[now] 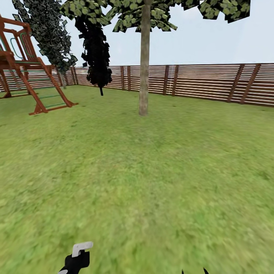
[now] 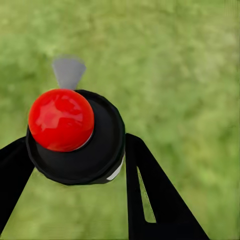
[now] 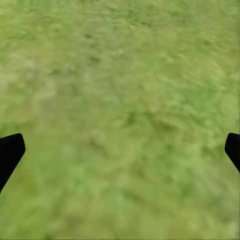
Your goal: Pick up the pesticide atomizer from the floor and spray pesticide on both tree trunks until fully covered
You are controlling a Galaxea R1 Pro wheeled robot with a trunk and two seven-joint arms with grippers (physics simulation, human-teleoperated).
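Left pincer [image 2: 75, 165] grips the sprayer [image 2: 75, 137]; the tree trunk [image 1: 144, 61] stands well ahead, slightly right, likely beyond spray reach.

The atomizer [image 1: 78, 257] sits low by the left end effector, perhaps held; a trunk [image 1: 144, 64] stands far beyond on lawn [image 1: 152, 171].
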